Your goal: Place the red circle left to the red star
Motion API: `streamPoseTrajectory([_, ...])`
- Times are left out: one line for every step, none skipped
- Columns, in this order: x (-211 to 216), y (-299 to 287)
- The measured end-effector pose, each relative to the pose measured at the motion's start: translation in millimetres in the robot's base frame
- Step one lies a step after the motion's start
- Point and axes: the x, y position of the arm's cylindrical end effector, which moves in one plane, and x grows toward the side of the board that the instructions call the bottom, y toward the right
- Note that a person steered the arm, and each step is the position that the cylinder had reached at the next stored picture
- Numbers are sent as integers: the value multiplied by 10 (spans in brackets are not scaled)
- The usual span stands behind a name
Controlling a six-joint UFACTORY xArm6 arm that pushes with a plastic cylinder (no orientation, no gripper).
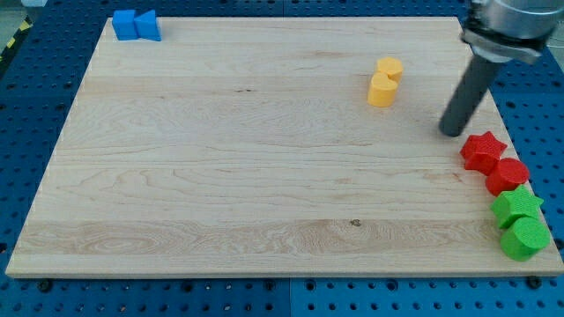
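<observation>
The red star [482, 151] lies near the board's right edge. The red circle [508, 175] touches it on its lower right. My tip [453, 131] rests on the board just up and left of the red star, a small gap away from it. The rod rises toward the view's top right.
A green star [516, 206] and a green circle [525, 237] sit below the red circle at the right edge. Two yellow blocks [385, 82] lie left of my tip. Two blue blocks [136, 25] sit at the top left corner of the wooden board [220, 176].
</observation>
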Motion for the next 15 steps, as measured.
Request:
streamPoseTrajectory([12, -240])
streamPoseTrajectory([-177, 233])
streamPoseTrajectory([-154, 1124])
streamPoseTrajectory([-135, 1444])
streamPoseTrajectory([71, 1449])
streamPoseTrajectory([442, 1446])
streamPoseTrajectory([977, 1435])
streamPoseTrajectory([1049, 1227])
streamPoseTrajectory([807, 986])
streamPoseTrajectory([819, 783])
streamPoseTrajectory([819, 630])
streamPoseTrajectory([937, 574])
streamPoseTrajectory([1037, 516])
streamPoseTrajectory([1056, 407])
streamPoseTrajectory([1056, 182])
